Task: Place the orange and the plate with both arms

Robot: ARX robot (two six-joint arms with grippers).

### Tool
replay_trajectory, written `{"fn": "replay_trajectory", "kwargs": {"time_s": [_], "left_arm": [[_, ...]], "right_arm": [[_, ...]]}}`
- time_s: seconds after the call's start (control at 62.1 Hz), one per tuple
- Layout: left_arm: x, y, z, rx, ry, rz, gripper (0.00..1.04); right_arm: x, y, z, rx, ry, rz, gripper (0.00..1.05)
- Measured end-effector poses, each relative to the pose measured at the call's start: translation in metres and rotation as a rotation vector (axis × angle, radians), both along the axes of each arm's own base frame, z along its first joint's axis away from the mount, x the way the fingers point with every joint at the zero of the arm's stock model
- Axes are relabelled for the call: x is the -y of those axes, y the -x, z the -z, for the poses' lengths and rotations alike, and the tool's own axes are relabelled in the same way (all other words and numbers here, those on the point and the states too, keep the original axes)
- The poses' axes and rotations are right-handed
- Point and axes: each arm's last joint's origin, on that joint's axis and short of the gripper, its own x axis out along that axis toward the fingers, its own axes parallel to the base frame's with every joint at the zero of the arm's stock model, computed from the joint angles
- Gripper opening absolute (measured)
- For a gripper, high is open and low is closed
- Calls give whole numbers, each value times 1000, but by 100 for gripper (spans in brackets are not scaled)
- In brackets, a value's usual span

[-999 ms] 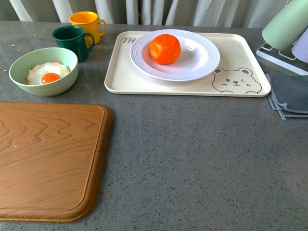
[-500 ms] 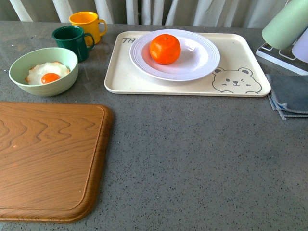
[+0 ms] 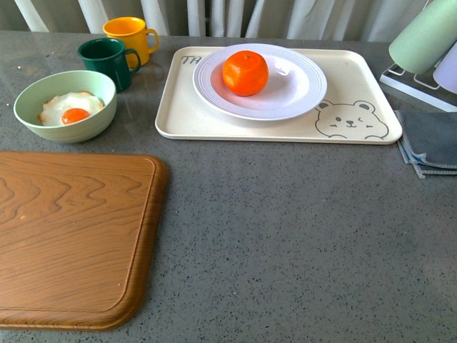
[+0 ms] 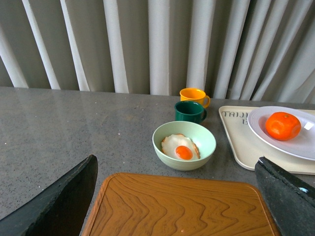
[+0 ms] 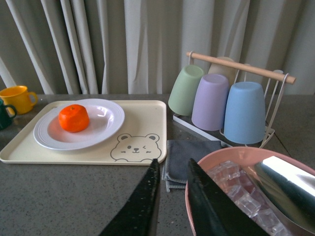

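Orange (image 3: 245,72) near plate's (image 3: 300,93) centre, unmoved; left gripper (image 4: 177,196) spread, right gripper (image 5: 172,196) nearly closed, empty.

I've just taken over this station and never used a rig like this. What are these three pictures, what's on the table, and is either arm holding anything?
It is a two-armed robot with three cameras. The front view looks out from its body over a grey table; neither arm shows there. The other two views come from cameras on each wrist, so the dark shapes at their lower edges are the grippers themselves.

On the table, the orange sits on the white plate, which rests on a cream bear tray. To the left are a pale green bowl with a fried egg, a green mug, a yellow mug and a wooden cutting board.

The left gripper is wide open and empty. The right gripper has its fingers close together with nothing between them, beside a pink bowl of ice.
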Motion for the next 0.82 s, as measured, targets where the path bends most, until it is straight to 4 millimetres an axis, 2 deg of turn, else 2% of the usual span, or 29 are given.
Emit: {"fn": "replay_trajectory", "kwargs": {"time_s": [0.145, 0.274, 0.419, 0.822], "left_arm": [[0, 0, 0, 0, 0, 0, 96], [0, 0, 0, 0, 0, 0, 96], [0, 0, 0, 0, 0, 0, 96], [0, 0, 0, 0, 0, 0, 96]], "right_arm": [[0, 0, 0, 0, 0, 0, 42], [0, 0, 0, 0, 0, 0, 72], [0, 0, 0, 0, 0, 0, 96], [0, 0, 0, 0, 0, 0, 96]]}}
